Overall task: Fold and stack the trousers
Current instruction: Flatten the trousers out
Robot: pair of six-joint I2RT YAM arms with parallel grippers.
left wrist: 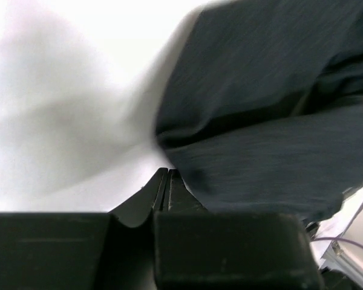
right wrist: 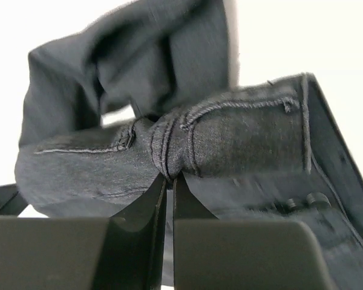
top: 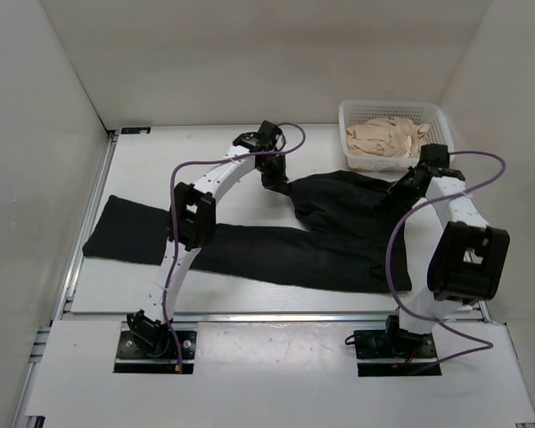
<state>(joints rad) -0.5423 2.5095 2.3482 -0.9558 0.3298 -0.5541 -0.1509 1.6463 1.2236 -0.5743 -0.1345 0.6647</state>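
Observation:
The black trousers [top: 276, 250] lie across the table, legs running left and the waist bunched at the right. My left gripper [top: 278, 185] is at the left end of the bunched far leg. In the left wrist view it [left wrist: 167, 173] is shut, with the trousers' edge [left wrist: 260, 121] pinched at its tips and the cloth raised off the white table. My right gripper [top: 401, 185] is at the waist's far right corner. The right wrist view shows it [right wrist: 169, 177] shut on a stitched seam of the trousers [right wrist: 230, 139], with fabric gathered and lifted above the fingers.
A white basket [top: 349, 116] stands at the back right, holding a beige cloth pile [top: 388, 138], just behind the right gripper. White walls close in the left, back and right sides. A metal rail runs along the table's left edge [top: 89, 232].

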